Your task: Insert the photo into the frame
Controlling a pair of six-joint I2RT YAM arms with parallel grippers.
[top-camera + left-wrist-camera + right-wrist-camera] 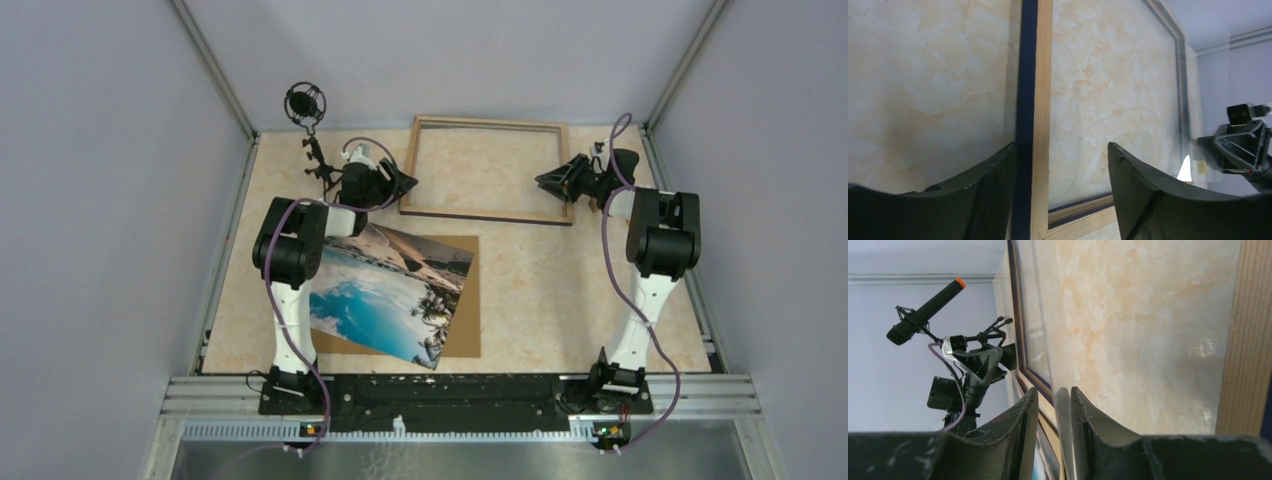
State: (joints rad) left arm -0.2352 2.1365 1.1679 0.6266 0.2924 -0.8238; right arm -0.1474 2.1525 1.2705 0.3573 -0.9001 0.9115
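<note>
The frame (480, 214) lies flat at the back middle of the table, light wood side up. The photo (385, 285), turquoise water and palms, lies askew at the near left. My left gripper (408, 183) is at the frame's near left corner. In the left wrist view it (1062, 145) stands open astride the left rail (1040, 100), the left finger against the rail's dark blue side. My right gripper (542, 182) reaches over the frame's right rail. In the right wrist view its jaws (1053, 390) are a narrow gap apart, with a thin pale edge between them.
A brown backing board (468, 320) lies under the photo. A microphone on a small stand (305, 103) is at the back left corner, close behind the left arm. Grey walls close in the table on three sides.
</note>
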